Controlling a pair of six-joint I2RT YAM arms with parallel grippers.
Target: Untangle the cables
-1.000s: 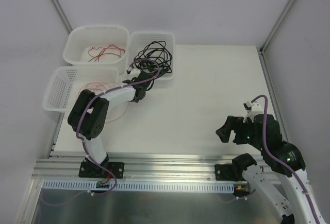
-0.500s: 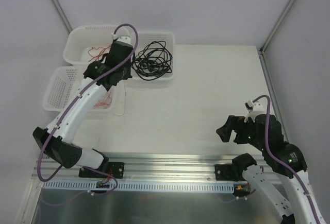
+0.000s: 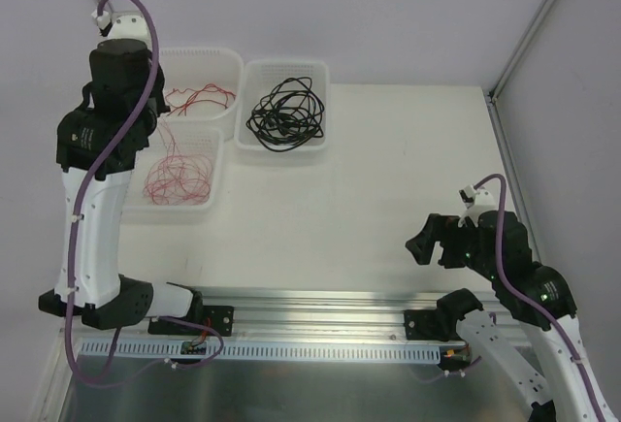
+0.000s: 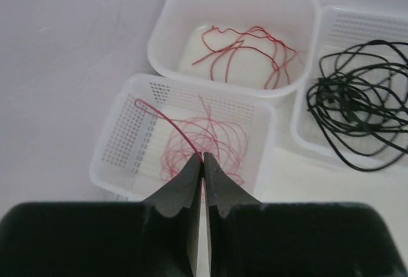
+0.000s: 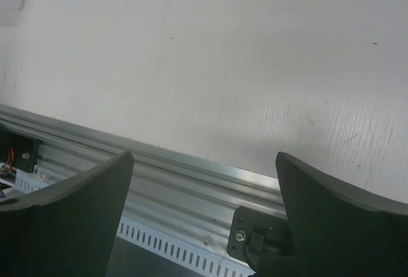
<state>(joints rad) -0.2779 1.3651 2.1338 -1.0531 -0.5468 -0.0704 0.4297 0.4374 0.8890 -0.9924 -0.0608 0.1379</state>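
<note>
Red thin wire (image 4: 167, 124): light, limp, snag-prone, so take it near a free end. Left tool (image 4: 203, 157) is clamped on it, high above white perforated plastic basket (image 4: 121, 144) at counter (image 3: 388, 179) left edge, where its loops lie. Black coiled cables (image 3: 281, 116) sit in second white basket (image 3: 287, 62) at far edge. Right tool (image 5: 203, 162) gapes empty by near-right corner.

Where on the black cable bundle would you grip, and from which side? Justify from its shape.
Probably from straight above: the black cable bundle lies flat in a basket whose walls block any sideways approach. Grip the dense part left of centre, where several loops cross, closing across the strands. The outer loops lie thin against the floor and look harder to catch.
</note>
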